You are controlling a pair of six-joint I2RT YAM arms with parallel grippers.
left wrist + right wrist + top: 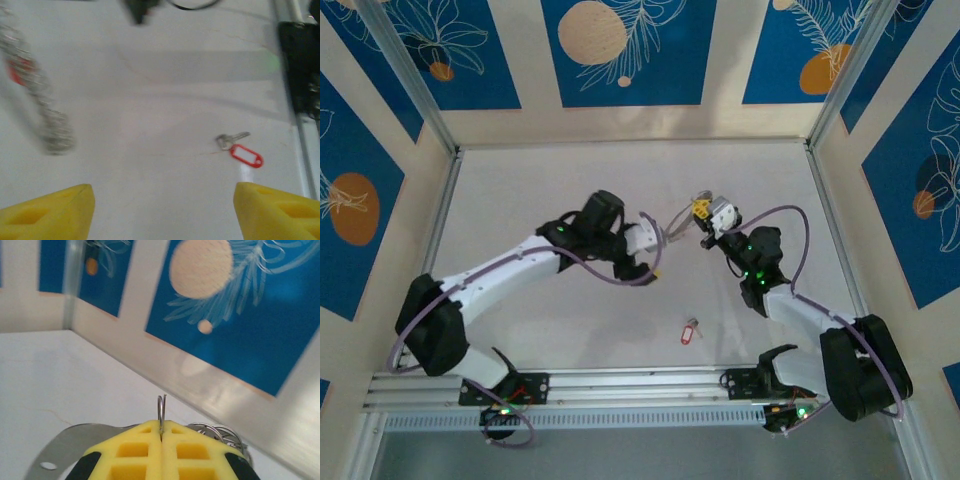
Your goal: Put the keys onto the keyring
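One key point(232, 140), small and silvery with a red tag point(246, 155), lies flat on the white table; the top view shows this key point(690, 330) between the two arms. My left gripper point(164, 210) hovers above the table behind the key, open, with nothing between its yellow fingers. In the top view the left gripper point(653, 262) points down at mid-table. My right gripper point(161, 432) is shut on the thin wire of the keyring point(161, 412) and holds it raised. The keyring point(682, 216) hangs between the two grippers, just left of the right gripper point(703, 212). A blurred dangling part of the keyring point(45, 115) crosses the left wrist view.
Small rings point(220, 435) and a flat grey metal tab point(75, 445) hang off the held wire. Blue-and-cream walls point(620, 60) enclose the table on three sides. An aluminium rail point(640, 385) runs along the near edge by the arm bases.
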